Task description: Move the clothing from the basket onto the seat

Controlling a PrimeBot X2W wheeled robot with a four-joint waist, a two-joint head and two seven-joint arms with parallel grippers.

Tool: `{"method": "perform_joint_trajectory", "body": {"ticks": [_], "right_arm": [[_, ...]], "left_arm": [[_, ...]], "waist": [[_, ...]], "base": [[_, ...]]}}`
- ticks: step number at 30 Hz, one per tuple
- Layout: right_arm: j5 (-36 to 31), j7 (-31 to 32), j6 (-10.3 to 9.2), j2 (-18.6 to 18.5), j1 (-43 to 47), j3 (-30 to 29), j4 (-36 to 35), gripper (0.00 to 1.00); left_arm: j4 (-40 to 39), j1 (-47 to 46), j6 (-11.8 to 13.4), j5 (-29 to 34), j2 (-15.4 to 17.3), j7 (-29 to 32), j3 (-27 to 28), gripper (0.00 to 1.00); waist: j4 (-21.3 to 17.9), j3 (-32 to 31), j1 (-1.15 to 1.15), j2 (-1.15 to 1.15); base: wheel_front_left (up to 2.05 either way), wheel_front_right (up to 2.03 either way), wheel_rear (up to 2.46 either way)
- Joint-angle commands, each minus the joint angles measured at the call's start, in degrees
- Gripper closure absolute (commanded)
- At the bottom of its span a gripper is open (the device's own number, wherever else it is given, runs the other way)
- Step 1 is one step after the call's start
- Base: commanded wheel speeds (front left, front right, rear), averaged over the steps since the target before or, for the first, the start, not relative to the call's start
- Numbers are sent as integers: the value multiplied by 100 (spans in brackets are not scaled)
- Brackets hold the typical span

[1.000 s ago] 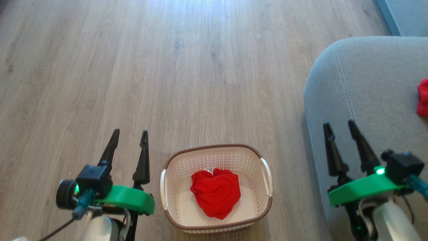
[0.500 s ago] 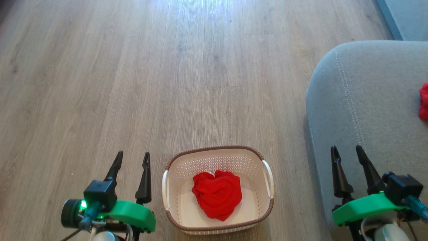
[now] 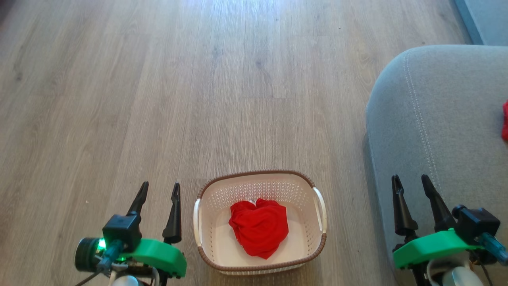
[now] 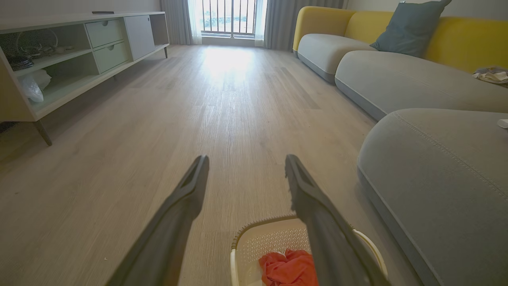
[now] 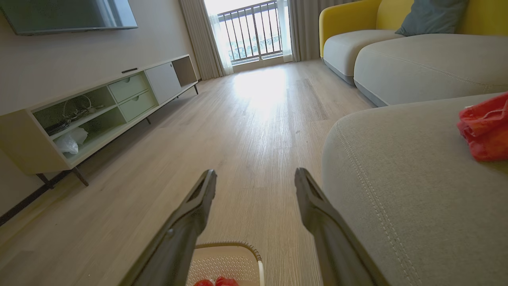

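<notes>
The floor (image 3: 198, 99) stretches ahead, with the seat (image 3: 448, 131) on the robot's right. One red piece (image 5: 486, 127) lies on the seat, well in from its rounded corner, so part of the job looks done. The basket (image 3: 260, 267) sits on the floor between the arms, near the seat. A crumpled heap of clothing (image 3: 260, 228) in its middle is yet to be moved. The left gripper (image 3: 160, 184) and right gripper (image 3: 409, 177) flank the basket, fingers spread, holding nothing.
</notes>
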Motion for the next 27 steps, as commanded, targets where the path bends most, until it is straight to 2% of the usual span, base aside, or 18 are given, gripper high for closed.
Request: {"method": "perform_joint_trajectory", "body": {"ticks": [1, 27], "right_arm": [[-47, -52, -1, -30, -159, 120, -160, 0], [20, -52, -1, 10, -268, 55, -171, 0]], "left_arm": [[-165, -198, 5, 18, -12, -28, 158, 0], [-201, -293, -47, 17, -13, -28, 96, 0]], "waist": [[-5, 13, 0, 0], [-49, 168, 0, 0]], "base": [[0, 0, 0], [0, 0, 0]]}}
